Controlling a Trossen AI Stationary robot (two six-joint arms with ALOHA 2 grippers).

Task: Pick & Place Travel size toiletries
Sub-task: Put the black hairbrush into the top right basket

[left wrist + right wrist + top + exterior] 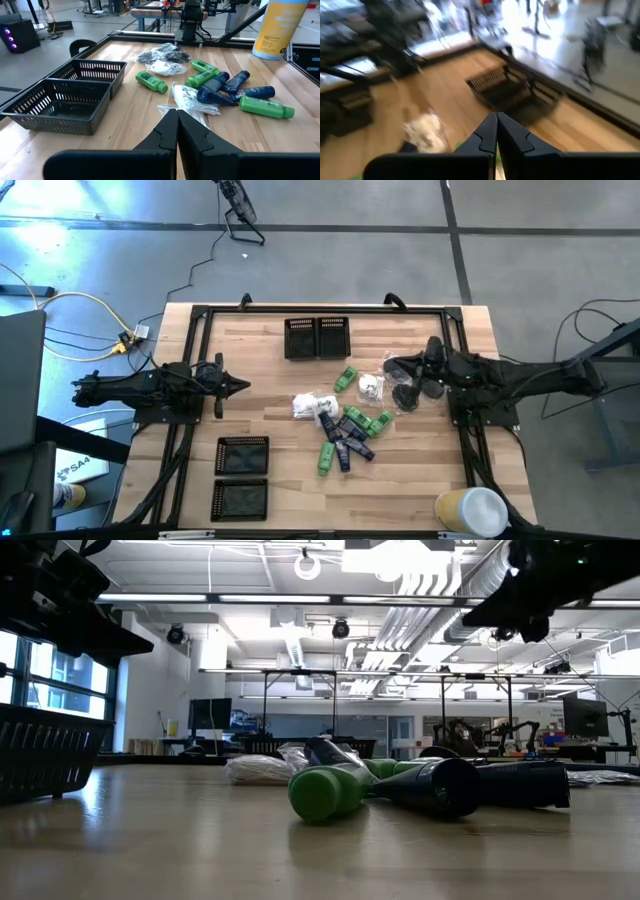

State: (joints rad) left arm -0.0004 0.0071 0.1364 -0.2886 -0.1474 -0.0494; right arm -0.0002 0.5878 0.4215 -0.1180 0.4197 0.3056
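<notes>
The travel size toiletries [345,423] lie in a loose pile at the table's middle: green tubes [151,82], navy tubes [235,81], white crinkly packets [190,100] and dark round pieces in clear bags [408,394]. Some rest on others. My left gripper [242,387] is shut and hovers left of the pile, pointing at it. My right gripper [390,366] is shut and is raised over the pile's far right side, near the bagged dark pieces. In the right wrist view, the right gripper [496,122] faces a white packet [425,131].
A pair of black mesh trays [317,337] sits at the far middle; two more trays [243,455] [240,498] sit near left. A yellow and white canister [470,510] stands at the near right corner. A black frame [200,320] rims the table.
</notes>
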